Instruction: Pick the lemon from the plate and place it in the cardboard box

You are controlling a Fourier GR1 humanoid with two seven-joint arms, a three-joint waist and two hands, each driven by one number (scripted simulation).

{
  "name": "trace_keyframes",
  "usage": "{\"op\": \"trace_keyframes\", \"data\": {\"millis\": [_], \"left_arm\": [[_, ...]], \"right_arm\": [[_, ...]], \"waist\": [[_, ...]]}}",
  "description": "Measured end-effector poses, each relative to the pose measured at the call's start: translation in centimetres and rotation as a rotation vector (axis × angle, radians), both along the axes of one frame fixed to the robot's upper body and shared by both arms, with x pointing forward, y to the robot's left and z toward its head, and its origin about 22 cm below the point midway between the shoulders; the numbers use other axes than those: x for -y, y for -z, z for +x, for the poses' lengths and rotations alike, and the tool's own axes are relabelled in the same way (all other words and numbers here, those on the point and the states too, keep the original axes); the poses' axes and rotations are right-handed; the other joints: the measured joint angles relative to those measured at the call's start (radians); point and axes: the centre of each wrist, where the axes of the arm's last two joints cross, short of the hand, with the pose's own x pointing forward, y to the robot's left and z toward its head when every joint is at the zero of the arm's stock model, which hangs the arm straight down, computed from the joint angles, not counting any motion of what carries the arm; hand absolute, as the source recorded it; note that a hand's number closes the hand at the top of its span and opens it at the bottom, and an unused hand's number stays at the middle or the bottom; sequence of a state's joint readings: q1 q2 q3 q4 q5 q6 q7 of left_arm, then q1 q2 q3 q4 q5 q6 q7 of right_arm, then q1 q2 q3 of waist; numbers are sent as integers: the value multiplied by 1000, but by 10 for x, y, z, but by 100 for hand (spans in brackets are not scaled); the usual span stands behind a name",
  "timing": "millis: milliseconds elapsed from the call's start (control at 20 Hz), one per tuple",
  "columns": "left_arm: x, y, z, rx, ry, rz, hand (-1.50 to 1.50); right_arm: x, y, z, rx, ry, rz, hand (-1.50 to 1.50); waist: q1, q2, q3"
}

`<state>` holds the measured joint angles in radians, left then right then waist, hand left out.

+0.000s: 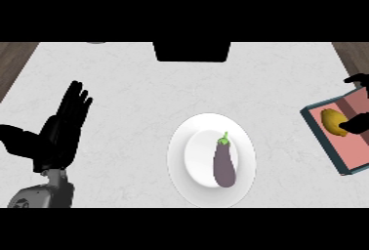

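Observation:
The yellow lemon (331, 122) lies inside the cardboard box (324, 141), which has a reddish floor and a dark rim and sits at the right edge of the view. Only parts of my right hand (355, 124) show there. One black part lies against the lemon's right side, and another black finger (358, 79) reaches over the box's far corner, well away from the lemon. The rest of that hand is cut off by the view's edge. The white plate (189, 181) at the centre carries a purple eggplant (225, 163). My left hand (61, 131) rests open at the left, fingers up.
A dark block (193, 51) stands at the counter's far edge, behind the plate. Wooden strips show at the top left and top right corners. Pale marble counter (130, 88) lies between the plate and both hands.

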<state>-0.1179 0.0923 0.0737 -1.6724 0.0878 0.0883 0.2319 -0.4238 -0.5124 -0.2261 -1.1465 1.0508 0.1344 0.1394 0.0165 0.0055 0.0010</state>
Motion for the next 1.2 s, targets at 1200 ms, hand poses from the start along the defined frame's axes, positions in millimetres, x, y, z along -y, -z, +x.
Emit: {"op": "trace_keyframes", "data": {"millis": [1200], "left_arm": [[-13,-8,-3,-9,-27,1,0]], "right_arm": [[73,-33,-24,765,-27,905,-150]], "waist": [[-24,-9,-1]]}}
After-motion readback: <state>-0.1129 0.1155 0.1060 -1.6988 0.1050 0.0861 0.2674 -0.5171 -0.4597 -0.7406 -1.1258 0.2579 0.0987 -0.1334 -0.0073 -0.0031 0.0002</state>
